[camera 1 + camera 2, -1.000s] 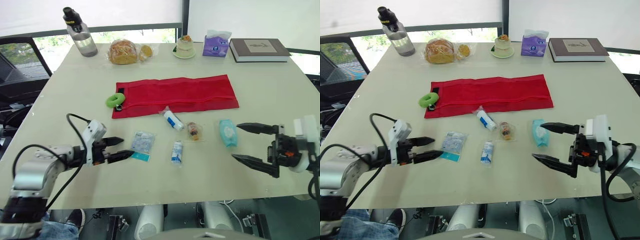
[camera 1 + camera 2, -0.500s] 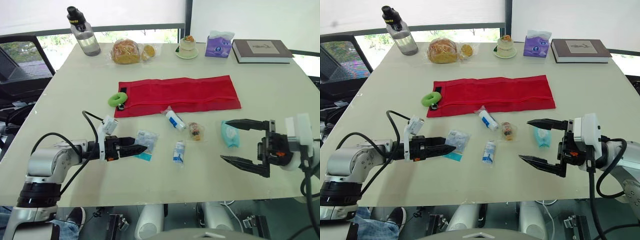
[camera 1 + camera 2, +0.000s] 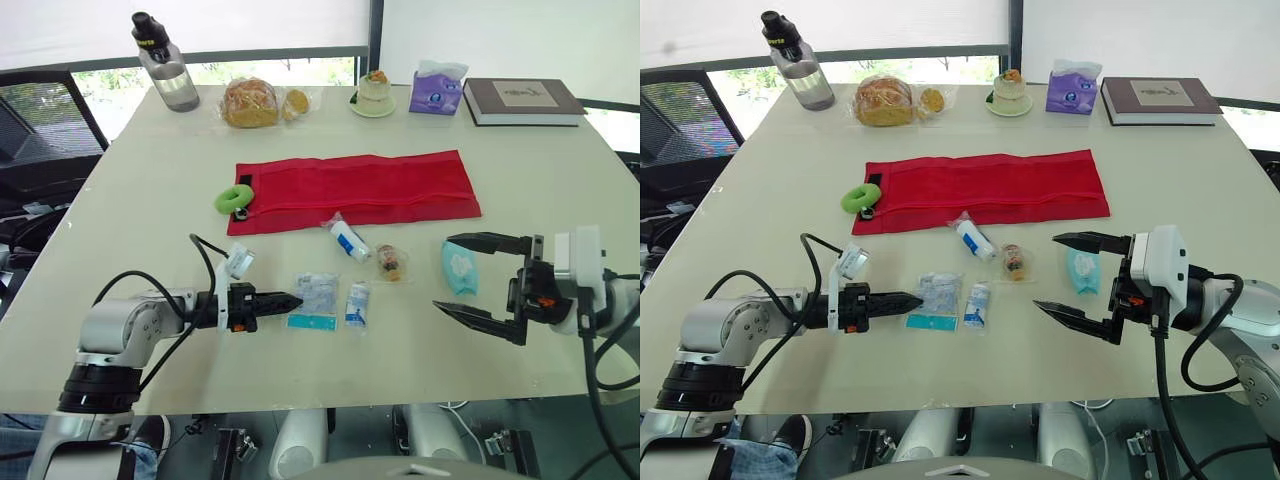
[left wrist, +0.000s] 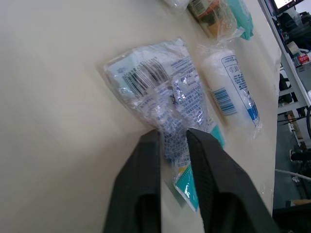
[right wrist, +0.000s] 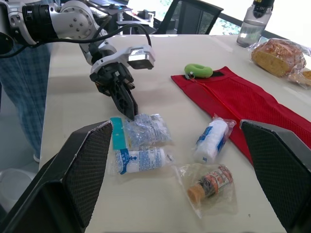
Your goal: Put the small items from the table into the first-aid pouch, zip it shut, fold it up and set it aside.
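Saw the left gripper (image 3: 290,300) fingers (image 4: 146,160) almost closed, tips touching the edge of a clear packet (image 3: 318,297) in the lower middle of the frame. Found the right gripper (image 3: 1047,271) wide open at lower right, holding nothing, just beside a teal pack (image 3: 1081,270). Spotted the red pouch (image 3: 355,188) lying flat mid-frame on the table (image 3: 150,180), above both packs.

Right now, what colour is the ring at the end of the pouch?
The ring is bright green, clearest in the left eye view.
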